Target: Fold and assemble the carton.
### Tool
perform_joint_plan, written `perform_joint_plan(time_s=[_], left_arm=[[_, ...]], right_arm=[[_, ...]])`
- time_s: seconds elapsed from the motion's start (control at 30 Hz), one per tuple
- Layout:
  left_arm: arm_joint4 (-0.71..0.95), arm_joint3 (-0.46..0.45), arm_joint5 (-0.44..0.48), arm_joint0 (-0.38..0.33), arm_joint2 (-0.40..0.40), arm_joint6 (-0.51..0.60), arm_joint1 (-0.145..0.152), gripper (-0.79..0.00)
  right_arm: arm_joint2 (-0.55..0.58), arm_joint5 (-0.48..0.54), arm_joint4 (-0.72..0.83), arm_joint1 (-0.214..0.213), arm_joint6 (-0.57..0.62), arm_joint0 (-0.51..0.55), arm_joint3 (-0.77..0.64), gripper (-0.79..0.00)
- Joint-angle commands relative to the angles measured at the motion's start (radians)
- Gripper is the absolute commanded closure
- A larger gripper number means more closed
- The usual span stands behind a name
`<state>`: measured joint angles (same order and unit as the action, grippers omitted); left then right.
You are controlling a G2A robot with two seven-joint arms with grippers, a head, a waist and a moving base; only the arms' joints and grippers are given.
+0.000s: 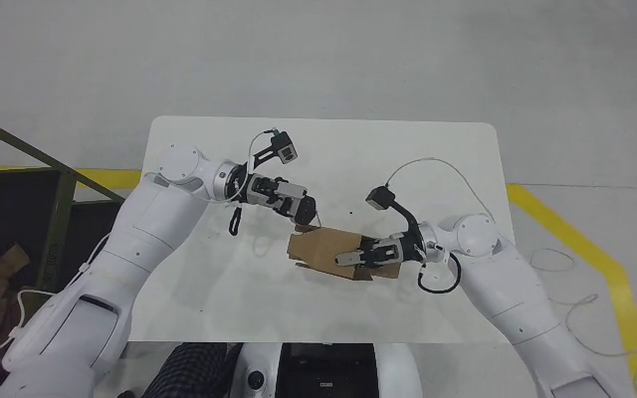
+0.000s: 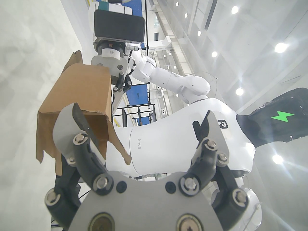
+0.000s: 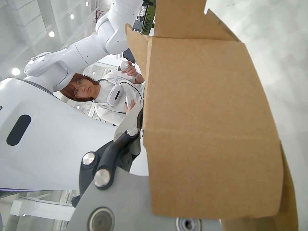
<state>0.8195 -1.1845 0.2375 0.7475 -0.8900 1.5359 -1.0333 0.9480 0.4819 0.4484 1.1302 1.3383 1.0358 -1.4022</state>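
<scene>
A brown cardboard carton [image 1: 323, 249] is seen over the near middle of a white table [image 1: 418, 149]. It is opened into a square tube, with loose flaps [image 2: 45, 135] sticking out at its ends. Whether it rests on the tabletop or is lifted off it cannot be told. One end is gripped by the right gripper [image 1: 356, 257], whose fingers are clamped on a side wall. In the right wrist view the cardboard is pressed against one finger [image 3: 128, 125], while the other is hidden behind the panel. The right arm is bent at the elbow and set in from the table's right side, with the forearm laid low and pointed toward the left. The left arm is stretched in from the left side, its wrist turned toward the carton's free, open end. The left gripper [image 2: 139, 121] is held just beside that end, fingers spread wide with nothing between them. One fingertip [image 2: 72, 114] is seen in front of the open mouth; whether it touches the cardboard cannot be told. The carton is placed well apart from the table's far edge and both side edges, nearer the front edge. A yellow floor stripe [image 1: 547, 221] is seen beyond the right edge.
</scene>
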Motion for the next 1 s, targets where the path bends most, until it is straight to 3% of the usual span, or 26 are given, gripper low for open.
perform_joint_plan(time_s=[0.0,0.5,0.97], left_arm=[[0.003,0.004,0.002,-0.004,0.003,0.0,-0.002,-0.785],[0.031,0.024,0.003,-0.032,0.057,0.0,-0.015,-0.785],[0.03,0.004,0.009,0.005,0.016,0.0,0.006,-0.785]], right_arm=[[-0.014,0.002,0.006,0.001,-0.002,-0.004,0.0,0.0],[-0.071,0.016,0.073,0.014,-0.024,-0.036,0.054,0.0],[-0.007,-0.016,0.173,0.011,-0.088,-0.027,0.121,0.0]])
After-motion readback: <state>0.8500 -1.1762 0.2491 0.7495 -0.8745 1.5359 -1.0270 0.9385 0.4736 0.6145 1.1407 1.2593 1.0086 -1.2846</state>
